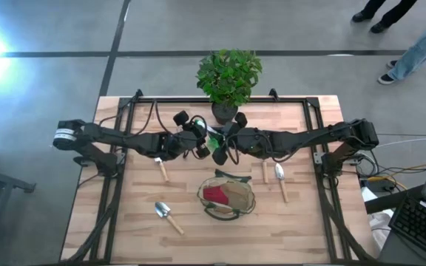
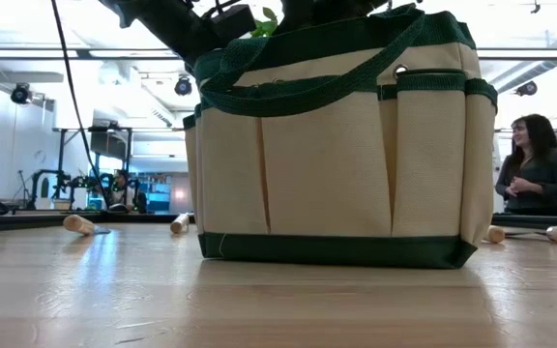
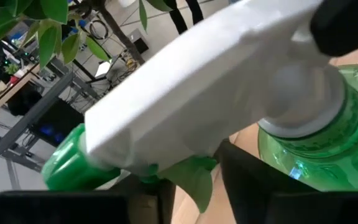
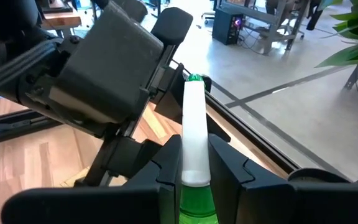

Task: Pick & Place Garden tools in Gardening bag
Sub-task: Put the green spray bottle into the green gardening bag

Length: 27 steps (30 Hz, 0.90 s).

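The green spray bottle (image 1: 211, 140) with a white trigger head (image 3: 197, 81) hangs between my two grippers above the table's middle, between the potted plant (image 1: 228, 77) and the gardening bag (image 1: 228, 196). My left gripper (image 1: 200, 142) is opening to let go of it and my right gripper (image 1: 222, 146) is shut on it. The olive-tan bag stands on its base (image 2: 337, 249), with a red scoop (image 1: 214, 194) inside. Two silver trowels (image 1: 167, 216) (image 1: 279, 177) and two wooden handles (image 1: 163, 170) (image 1: 265, 171) lie flat on the table. My left gripper comes level from the table's left, one finger (image 3: 142, 202) on each side of the green trigger (image 3: 191, 174) under the white head. The bottle is clear of the table. The pads' exact place is hidden by the head. My right gripper pinches the white head just above the bottle's neck (image 4: 194, 171) between its two fingers (image 4: 166, 168). It comes level from the table's right, and the head runs on along the fingers to the green nozzle (image 4: 194, 78). The bottle is clear of the table.
The leafy plant's dark pot (image 1: 224, 112) stands just behind the grippers. A dark frame (image 1: 124, 111) runs around the table's far and side edges. Bare wood lies at the near left (image 1: 117, 229) and near right (image 1: 294, 229). A person (image 2: 535, 169) stands beyond the table.
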Tool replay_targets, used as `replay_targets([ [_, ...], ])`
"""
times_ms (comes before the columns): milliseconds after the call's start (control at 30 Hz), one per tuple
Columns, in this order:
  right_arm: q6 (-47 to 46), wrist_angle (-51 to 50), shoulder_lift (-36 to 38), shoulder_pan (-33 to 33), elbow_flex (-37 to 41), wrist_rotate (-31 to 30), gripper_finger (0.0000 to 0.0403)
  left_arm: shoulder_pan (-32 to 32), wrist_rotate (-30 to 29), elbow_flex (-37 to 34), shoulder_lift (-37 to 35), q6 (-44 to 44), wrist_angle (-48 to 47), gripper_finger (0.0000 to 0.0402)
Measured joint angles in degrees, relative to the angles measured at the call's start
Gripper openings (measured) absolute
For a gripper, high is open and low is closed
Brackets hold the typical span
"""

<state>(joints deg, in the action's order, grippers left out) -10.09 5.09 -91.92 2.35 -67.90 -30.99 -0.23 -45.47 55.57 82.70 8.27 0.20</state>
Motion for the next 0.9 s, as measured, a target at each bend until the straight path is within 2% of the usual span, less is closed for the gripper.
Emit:
replay_targets([
  [300, 0.2, -0.3, 0.0, 0.0, 0.0, -0.4, 0.0042, 0.0, 0.0, 0.0, 0.0, 2.1, -0.2, 0.023],
  [433, 0.2, -0.6, 0.2, 0.0, 0.0, -0.4, 0.0042, 0.0, 0.0, 0.0, -0.1, 5.0, -1.4, 0.0262],
  [667, 0.2, -2.3, 0.8, 0.0, 0.0, -0.4, 0.0042, 0.2, -0.9, 0.7, -2.1, 9.1, -5.1, 0.0273],
  [900, 0.2, -3.4, 1.6, 0.1, 0.0, -0.3, 0.0042, 1.4, -1.7, 0.4, -6.4, 6.8, -11.1, 0.0273],
])
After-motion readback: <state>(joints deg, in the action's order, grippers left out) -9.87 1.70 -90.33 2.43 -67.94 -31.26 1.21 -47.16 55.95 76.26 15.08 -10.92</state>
